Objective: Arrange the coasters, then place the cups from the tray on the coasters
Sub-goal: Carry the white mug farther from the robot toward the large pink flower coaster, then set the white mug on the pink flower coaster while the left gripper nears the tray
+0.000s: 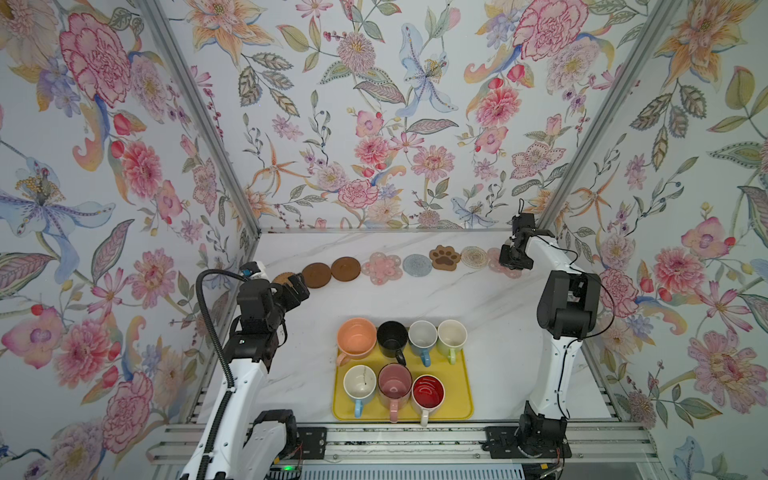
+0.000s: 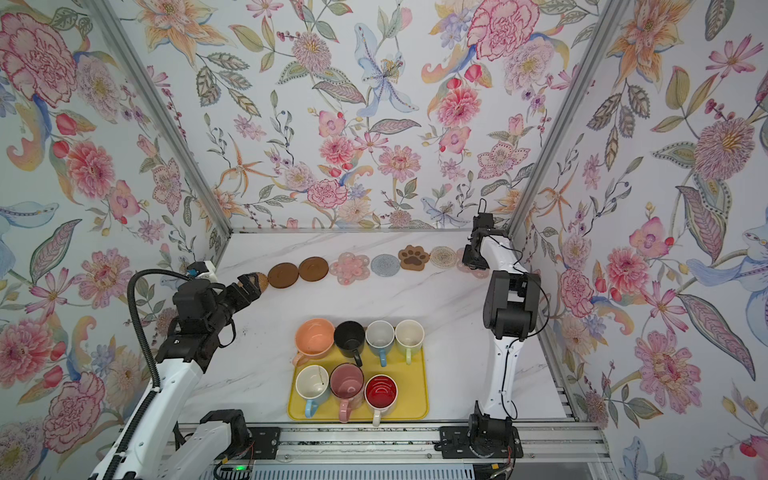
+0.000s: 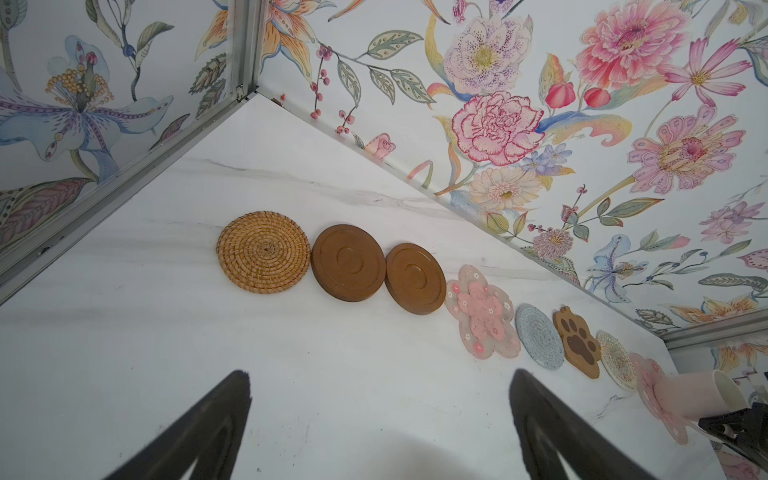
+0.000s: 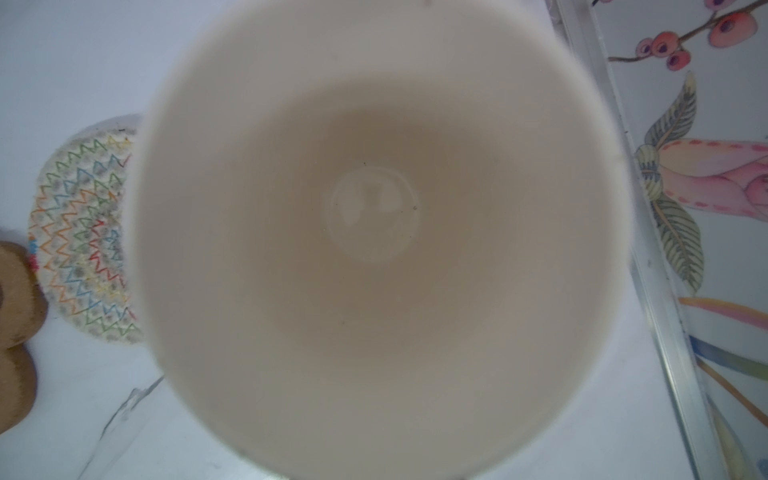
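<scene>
One flower coaster [image 3: 646, 376] half under cup [image 3: 685, 395].

left gripper [image 1: 298, 290] hangs high with jaws spread wide; right gripper [image 1: 514, 265] points down, arm outstretched, jaws clamped.
</scene>
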`<state>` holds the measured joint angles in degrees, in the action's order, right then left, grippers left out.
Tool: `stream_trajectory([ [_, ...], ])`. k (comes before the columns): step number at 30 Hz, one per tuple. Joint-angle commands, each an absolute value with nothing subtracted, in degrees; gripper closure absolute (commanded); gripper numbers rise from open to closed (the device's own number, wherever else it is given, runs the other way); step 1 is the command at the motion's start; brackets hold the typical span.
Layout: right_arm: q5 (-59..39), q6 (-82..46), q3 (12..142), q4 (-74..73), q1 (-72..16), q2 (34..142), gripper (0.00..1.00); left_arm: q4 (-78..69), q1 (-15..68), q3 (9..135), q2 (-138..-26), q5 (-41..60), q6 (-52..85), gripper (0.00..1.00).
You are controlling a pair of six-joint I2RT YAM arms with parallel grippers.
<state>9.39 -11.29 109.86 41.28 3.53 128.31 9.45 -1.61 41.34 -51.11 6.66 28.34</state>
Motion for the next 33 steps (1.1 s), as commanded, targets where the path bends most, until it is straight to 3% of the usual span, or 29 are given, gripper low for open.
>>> stream_trajectory([
  [1, 9.40, -10.72, 112.67, 39.97, 3.78, 129.19, 1.00, 10.66, -2.12, 41.92, -51.23, 5.36, 27.33, 0.01],
  [6, 9.24, -11.13, 113.60, 40.64, 3.78, 129.80, 0.95, 10.98, -2.09, 42.27, -51.24, 5.59, 27.16, 0.01],
  [10, 8.80, -11.42, 113.44, 40.60, 3.71, 128.33, 0.66, 11.64, -2.12, 42.62, -51.11, 5.70, 26.94, 0.01],
  [16, 8.09, -13.01, 111.88, 40.60, 3.67, 124.08, 0.41, 15.13, -2.11, 44.43, -51.15, 6.65, 26.03, 0.01],
  [22, 7.77, -16.48, 102.27, 35.43, 3.30, 112.27, 0.02, 20.39, -2.05, 47.03, -51.37, 10.04, 24.18, 0.01],
  [28, 8.91, -20.07, 86.07, 24.22, 0.18, 96.18, 0.01, 28.59, -0.75, 50.58, -51.73, 15.55, 22.90, 0.05],
  [33, 10.18, -21.83, 77.27, 20.23, -2.29, 87.96, 0.01, 38.75, 8.79, 54.13, -50.08, 11.87, 23.63, 0.06],
])
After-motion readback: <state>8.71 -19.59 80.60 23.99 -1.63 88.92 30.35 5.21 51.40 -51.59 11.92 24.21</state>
